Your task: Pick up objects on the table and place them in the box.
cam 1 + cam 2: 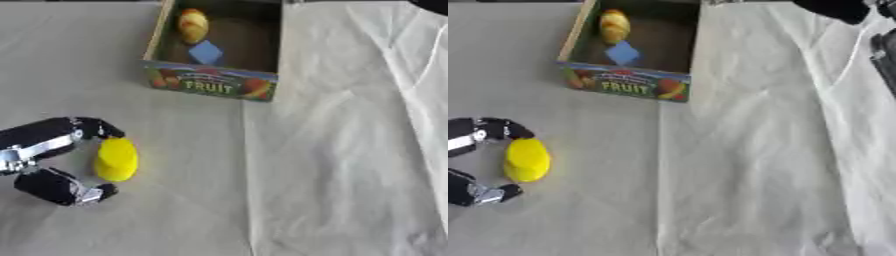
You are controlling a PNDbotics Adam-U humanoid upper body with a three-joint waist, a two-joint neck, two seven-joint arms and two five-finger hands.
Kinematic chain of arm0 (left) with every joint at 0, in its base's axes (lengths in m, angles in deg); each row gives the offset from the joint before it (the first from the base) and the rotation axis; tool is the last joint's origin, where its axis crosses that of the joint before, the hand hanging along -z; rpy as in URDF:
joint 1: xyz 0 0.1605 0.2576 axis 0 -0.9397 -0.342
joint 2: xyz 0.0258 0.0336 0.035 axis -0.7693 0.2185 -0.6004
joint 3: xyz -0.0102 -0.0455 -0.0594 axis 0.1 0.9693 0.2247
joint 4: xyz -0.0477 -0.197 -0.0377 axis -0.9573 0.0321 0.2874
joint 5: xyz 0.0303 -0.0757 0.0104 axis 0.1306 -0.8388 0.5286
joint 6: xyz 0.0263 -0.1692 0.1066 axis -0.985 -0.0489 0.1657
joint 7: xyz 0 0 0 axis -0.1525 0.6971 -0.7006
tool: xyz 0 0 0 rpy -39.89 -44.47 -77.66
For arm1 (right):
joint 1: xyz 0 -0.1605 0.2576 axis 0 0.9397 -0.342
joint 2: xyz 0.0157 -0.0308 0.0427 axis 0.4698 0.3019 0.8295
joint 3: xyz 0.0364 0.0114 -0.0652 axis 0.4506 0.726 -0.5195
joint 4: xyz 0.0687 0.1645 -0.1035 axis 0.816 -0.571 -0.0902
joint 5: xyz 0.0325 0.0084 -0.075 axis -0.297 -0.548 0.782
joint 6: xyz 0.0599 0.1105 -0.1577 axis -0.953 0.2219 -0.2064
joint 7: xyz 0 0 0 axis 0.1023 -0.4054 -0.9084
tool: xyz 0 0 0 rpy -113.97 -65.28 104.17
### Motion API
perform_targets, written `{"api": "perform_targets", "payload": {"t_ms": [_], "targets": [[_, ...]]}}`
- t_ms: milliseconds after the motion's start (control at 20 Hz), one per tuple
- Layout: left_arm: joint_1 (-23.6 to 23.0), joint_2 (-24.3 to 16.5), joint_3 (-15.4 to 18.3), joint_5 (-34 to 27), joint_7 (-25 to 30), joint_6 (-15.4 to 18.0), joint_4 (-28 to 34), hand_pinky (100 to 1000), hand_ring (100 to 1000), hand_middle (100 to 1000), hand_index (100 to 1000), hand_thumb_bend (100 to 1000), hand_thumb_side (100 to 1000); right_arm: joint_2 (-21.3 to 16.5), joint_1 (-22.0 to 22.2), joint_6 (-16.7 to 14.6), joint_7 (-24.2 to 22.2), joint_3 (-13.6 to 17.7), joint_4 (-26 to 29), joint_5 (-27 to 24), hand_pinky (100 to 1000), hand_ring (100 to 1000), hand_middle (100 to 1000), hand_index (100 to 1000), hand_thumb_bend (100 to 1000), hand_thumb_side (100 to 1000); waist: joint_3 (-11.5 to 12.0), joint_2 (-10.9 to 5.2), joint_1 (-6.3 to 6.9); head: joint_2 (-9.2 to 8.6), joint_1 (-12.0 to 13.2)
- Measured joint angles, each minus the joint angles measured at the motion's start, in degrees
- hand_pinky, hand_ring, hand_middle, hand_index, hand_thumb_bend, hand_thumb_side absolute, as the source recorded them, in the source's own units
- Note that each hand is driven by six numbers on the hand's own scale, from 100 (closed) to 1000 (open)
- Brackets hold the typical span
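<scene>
A yellow rounded object [115, 159] lies on the white cloth at the lower left. My left hand [39, 145] comes in from the left edge and brackets it: the fingers [92, 128] curve over its far end and the thumb [77, 191] sits just short of its near end, so the hand is open around it. The cardboard box [213, 85] printed FRUIT stands at the top centre. Inside it lie a yellow-orange fruit shape [193, 25] and a blue block [206, 52]. Dark parts of my right arm [837, 8] show at the upper right corner.
A wrinkled white cloth [341, 165] covers the table, with folds running down the right side. Another dark part of the right arm [885, 50] sits at the right edge.
</scene>
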Motion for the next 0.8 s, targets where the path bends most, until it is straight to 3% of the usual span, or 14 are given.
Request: {"api": "perform_targets", "payload": {"t_ms": [200,400,650,800], "targets": [[0.36,0.78,-0.12,0.55,0.06,0.52,-1.24,865,876,839,910,321,324,0.03,0.24,0.18,-0.19,-0.01,0.01,-0.02,857,793,727,841,100,273,-0.02,0.04,0.0,0.0,0.19],[0.71,0.95,-0.31,0.78,0.13,0.61,-1.77,848,863,822,893,274,238,0.06,0.71,0.2,-0.17,-0.01,0.02,-0.09,859,794,729,845,100,282,-0.05,0.12,0.0,0.0,0.27],[1.05,1.36,-0.64,2.48,0.59,1.45,-2.46,828,848,808,879,242,142,0.42,0.98,0.05,0.05,-0.01,0.07,-0.5,860,793,729,847,100,300,-0.14,0.12,0.01,-0.02,0.42],[1.32,1.48,-0.78,4.08,0.53,2.21,-2.91,799,828,789,869,268,100,0.44,1.23,-0.15,0.29,0.05,0.09,-0.71,859,793,724,847,100,317,-0.24,0.12,0.05,-0.02,0.44]]}}
